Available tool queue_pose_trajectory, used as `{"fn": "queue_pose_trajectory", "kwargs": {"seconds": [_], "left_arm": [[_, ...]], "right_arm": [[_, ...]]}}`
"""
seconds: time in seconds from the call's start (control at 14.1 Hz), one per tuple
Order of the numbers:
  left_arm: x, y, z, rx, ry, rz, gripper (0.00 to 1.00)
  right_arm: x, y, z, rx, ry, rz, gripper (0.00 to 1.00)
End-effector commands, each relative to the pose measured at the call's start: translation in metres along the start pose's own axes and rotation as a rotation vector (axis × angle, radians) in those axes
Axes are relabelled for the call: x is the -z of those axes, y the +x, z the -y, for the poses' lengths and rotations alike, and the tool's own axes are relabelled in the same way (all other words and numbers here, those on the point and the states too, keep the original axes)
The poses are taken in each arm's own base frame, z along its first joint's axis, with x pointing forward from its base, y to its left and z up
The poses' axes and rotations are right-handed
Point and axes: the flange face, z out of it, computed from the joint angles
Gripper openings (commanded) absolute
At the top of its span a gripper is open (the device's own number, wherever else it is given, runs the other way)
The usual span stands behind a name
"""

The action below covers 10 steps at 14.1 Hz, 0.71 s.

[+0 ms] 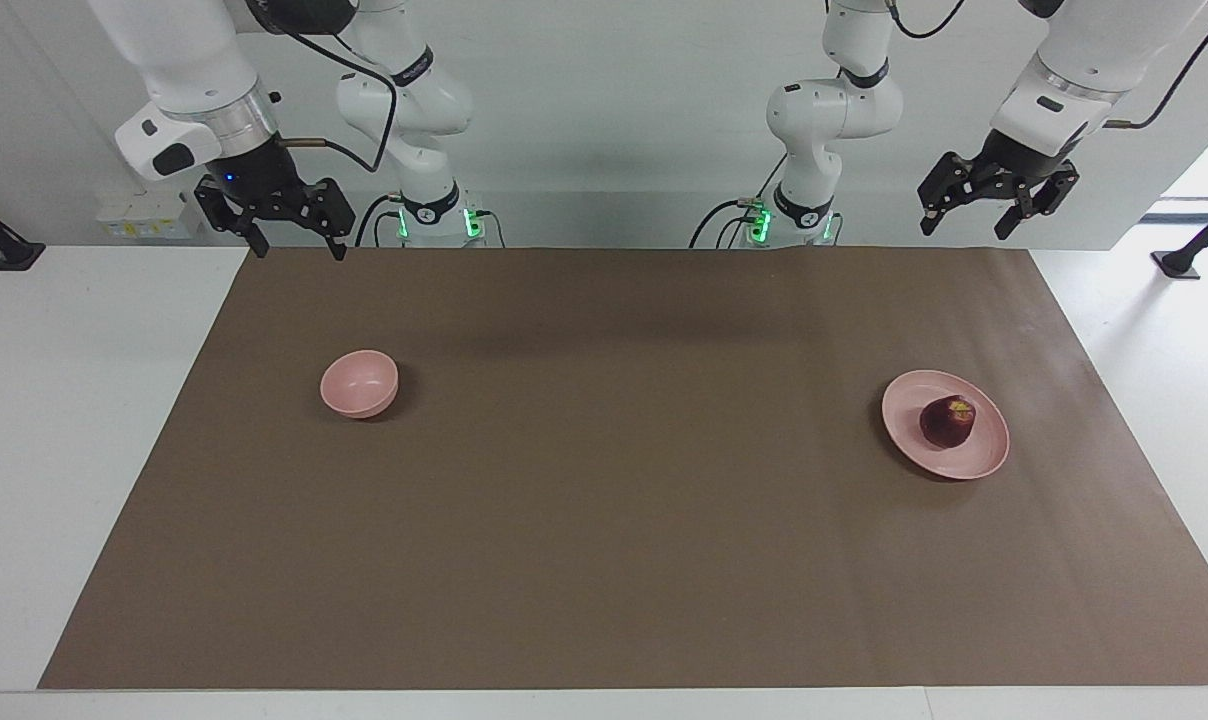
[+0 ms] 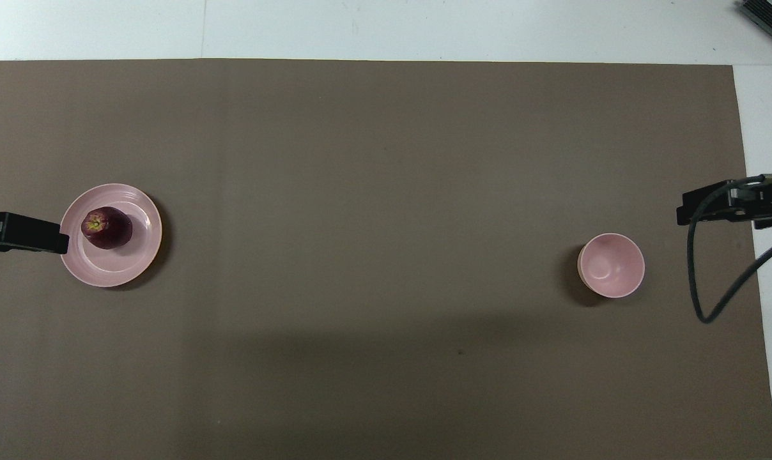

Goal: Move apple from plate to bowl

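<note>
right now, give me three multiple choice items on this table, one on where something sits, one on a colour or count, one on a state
1. Where is the apple?
A. in the bowl
B. on the plate
C. on the bare mat

2. How many pink dishes stand on the mat?
A. one
B. two
C. three

3. How are the two claws?
A. both open and empty, raised near the arm bases
B. the left claw shut on the apple
C. the right claw down in the bowl

Key:
1 B: the apple rests on the plate toward the left arm's end of the table.
2 B: only the plate and the bowl are pink dishes on the mat.
3 A: the left claw and the right claw hang with fingers apart, holding nothing.
</note>
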Motion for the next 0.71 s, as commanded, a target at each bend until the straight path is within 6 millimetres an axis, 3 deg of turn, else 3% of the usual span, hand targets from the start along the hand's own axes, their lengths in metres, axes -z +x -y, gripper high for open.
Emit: {"fn": "queue_pose_trajectory", "kwargs": {"seconds": [0.0, 0.64], "left_arm": [[-0.004, -0.011, 0.001, -0.007, -0.001, 0.001, 1.0], [-0.006, -0.011, 0.0, -0.004, -0.006, 0.004, 1.0]], "right_arm": [[0.001, -0.011, -0.001, 0.018, 0.017, 0.015, 1.0], [-0.007, -0.023, 0.004, 0.02, 0.012, 0.042, 1.0]]}}
